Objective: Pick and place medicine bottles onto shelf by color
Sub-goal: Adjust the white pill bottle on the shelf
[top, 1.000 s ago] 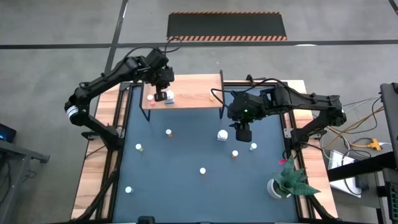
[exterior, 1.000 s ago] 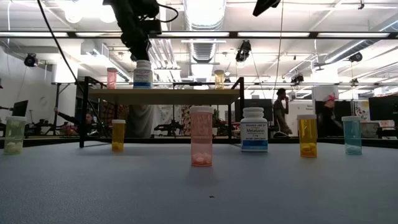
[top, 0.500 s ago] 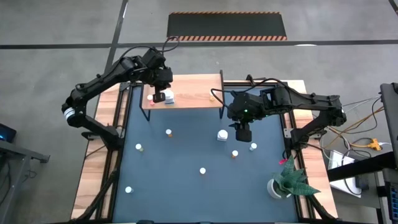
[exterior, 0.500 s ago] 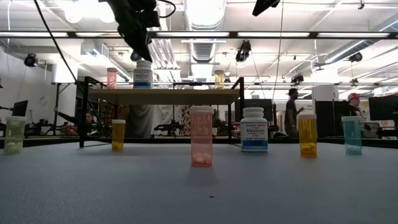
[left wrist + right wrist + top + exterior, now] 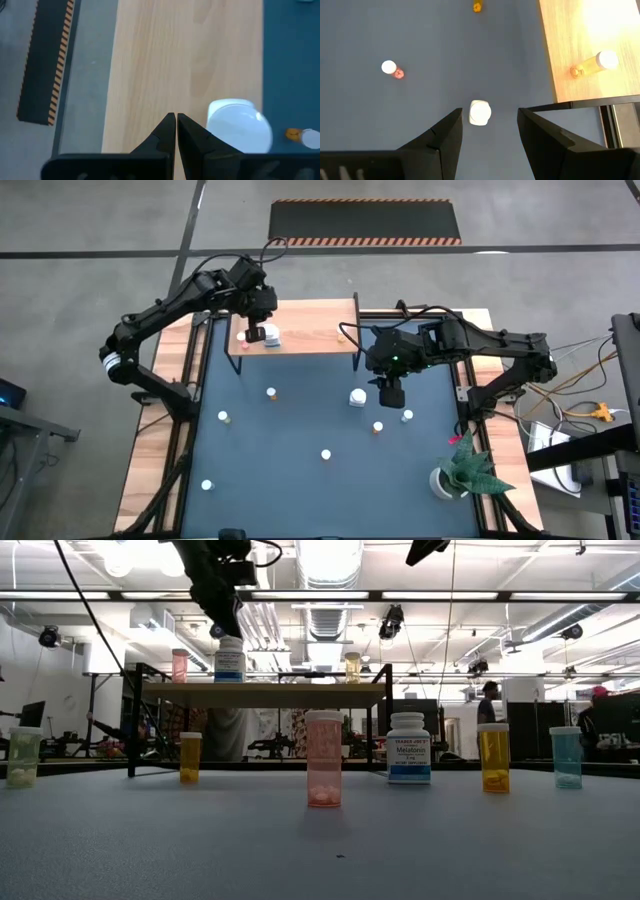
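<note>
Left gripper [image 5: 176,120] hung over the shelf [image 5: 310,330], near its left end. Fingers were pressed together, nothing between them. A large white bottle [image 5: 239,125] stood on the board just beside the fingertips, not touched. Low view: the same white bottle [image 5: 229,659] sat upright on the shelf [image 5: 260,694] directly below the left gripper [image 5: 222,615], with no visible gap between cap and fingers. A pink bottle [image 5: 180,665] stood on the shelf to one side of it, an amber bottle [image 5: 352,667] toward the other end.

Right gripper [image 5: 487,127] hovered above the dark mat [image 5: 290,480], beside the shelf's right leg. Fingers were partly open, holding nothing. A second white bottle [image 5: 480,112] stood on the mat between and just ahead of the spread fingers, apart from both. Farther out from that gripper: a small pink bottle [image 5: 391,68] on the mat, an orange bottle [image 5: 477,6] beyond it.

Other bottles were scattered on the mat, well clear of both grippers. A potted plant [image 5: 462,470] stood at the mat's corner near the right arm's base.
</note>
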Available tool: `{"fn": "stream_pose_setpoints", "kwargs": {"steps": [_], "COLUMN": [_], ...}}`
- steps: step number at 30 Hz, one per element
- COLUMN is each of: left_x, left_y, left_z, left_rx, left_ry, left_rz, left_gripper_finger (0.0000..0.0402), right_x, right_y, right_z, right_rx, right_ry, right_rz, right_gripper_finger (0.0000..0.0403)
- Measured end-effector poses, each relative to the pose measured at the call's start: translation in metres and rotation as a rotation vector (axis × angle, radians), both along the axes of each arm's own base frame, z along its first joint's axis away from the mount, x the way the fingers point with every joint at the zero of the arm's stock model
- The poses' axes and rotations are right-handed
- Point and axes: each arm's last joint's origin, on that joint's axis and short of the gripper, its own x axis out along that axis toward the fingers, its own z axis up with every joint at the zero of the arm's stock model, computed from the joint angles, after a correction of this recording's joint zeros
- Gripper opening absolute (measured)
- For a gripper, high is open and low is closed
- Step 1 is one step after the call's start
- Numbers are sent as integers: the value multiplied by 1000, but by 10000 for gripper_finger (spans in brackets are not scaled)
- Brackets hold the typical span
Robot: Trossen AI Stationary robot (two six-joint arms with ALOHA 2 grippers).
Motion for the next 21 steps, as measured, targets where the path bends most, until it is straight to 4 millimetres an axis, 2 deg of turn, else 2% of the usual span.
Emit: {"fn": "stream_pose_setpoints", "kwargs": {"steps": [21], "left_x": [3], "left_y": [-5], "left_z": [-6], "left_rx": [-70], "left_ry": [14], "left_rz": [-45], "left_gripper_finger": [0], "right_x": [0], "right_y": [0], "right_z": [0], "right_rx": [4], "right_ry": [1], "right_rz": [-6], "right_gripper_finger": [180]}}
